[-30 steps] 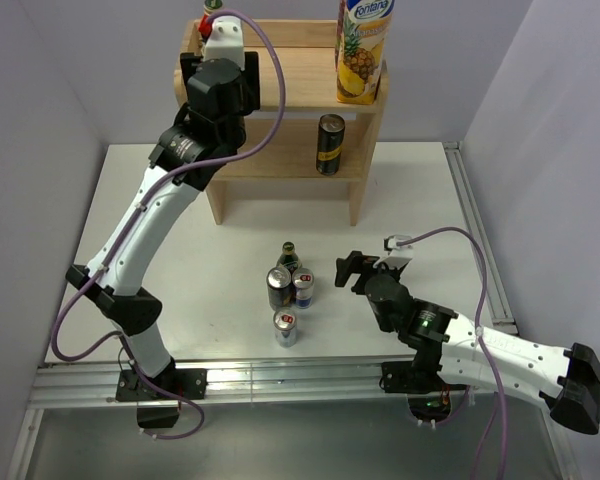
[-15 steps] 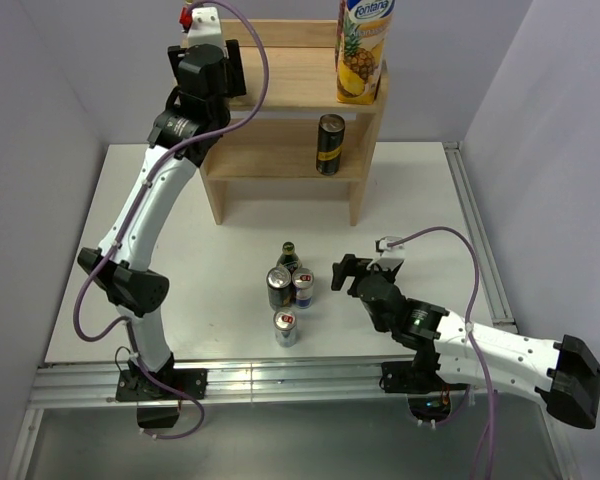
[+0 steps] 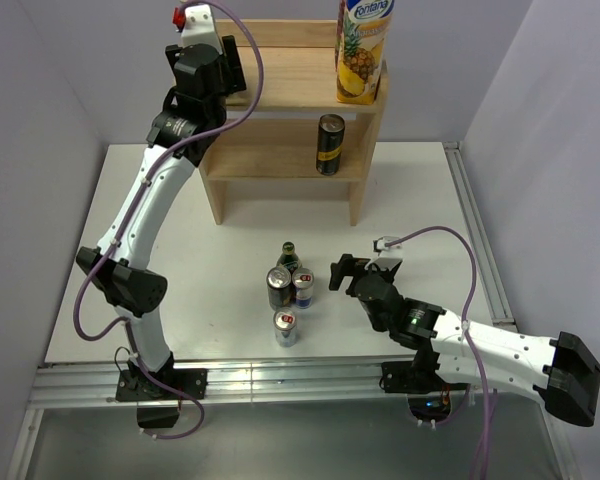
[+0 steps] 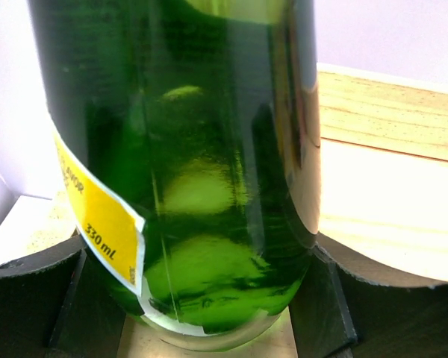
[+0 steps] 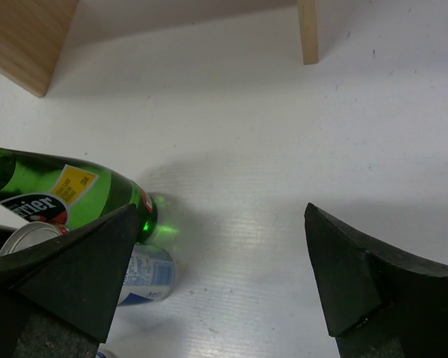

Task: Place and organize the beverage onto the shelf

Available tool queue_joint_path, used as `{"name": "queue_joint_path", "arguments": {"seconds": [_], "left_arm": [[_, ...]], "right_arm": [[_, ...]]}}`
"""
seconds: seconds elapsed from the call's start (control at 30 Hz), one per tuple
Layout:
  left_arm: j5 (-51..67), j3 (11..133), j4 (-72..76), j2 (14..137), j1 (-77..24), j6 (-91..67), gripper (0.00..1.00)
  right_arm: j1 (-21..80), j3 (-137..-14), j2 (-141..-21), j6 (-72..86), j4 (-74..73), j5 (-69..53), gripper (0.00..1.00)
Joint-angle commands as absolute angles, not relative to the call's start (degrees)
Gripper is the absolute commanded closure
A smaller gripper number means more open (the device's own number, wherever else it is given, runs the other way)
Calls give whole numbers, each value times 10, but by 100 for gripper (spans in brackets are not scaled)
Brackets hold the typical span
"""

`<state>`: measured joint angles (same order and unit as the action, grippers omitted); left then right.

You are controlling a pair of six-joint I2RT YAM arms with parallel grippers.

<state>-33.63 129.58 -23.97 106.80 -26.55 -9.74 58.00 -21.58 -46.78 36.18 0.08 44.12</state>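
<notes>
- Two shifts over the last second: the left hand (image 4: 216,306) has swung from above the left middle of the shelf (image 3: 290,75) out to its back-left corner, and the right hand (image 5: 222,224) has spread its fingers wider while creeping toward the drinks left on the tabletop (image 3: 180,250).
- Left hand now: fingers closed partway around the body of a green glass bottle (image 4: 209,149), held upright. The bottle's base sits low over the top board, but whether it touches the wood cannot be told.
- Right hand now: wide open and empty, low over the tabletop, just beside the second green bottle (image 5: 67,194) and the three cans (image 3: 286,327) clustered with it.
- Already on the shelf: a pineapple juice carton (image 3: 363,50) at the right end of the top board, and a dark can (image 3: 330,143) on the lower tier.
- Meaning for the task: the held bottle looks lined up for a corner spot, well apart from the carton, so release seems close. The right hand's wider opening suggests that it is readying a pick from the cluster, where tight spacing could knock a neighbour.
</notes>
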Motion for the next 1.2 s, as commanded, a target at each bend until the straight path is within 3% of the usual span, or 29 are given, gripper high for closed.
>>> {"name": "queue_joint_path", "arguments": {"seconds": [0.0,0.03,0.33,0.73,0.77,0.8,1.17], "left_arm": [[-338,1279,-204,1039,-255,-96,38],[-336,1276,-204,1037,-255,-94,33],[-323,1266,-222,1042,-256,-78,21],[-327,1247,-224,1038,-257,-74,13],[-329,1245,-223,1036,-257,-74,11],[-330,1242,-222,1031,-258,-74,1],[-358,1148,-204,953,-274,-70,1]], "right_arm": [[584,-214,-469,372,20,461,0],[584,-214,-470,371,21,461,0],[584,-216,-475,371,23,463,0],[584,-216,-475,368,25,465,0],[584,-216,-475,367,25,467,0],[584,-216,-475,367,25,467,0],[584,-217,-471,366,26,467,0]]}}
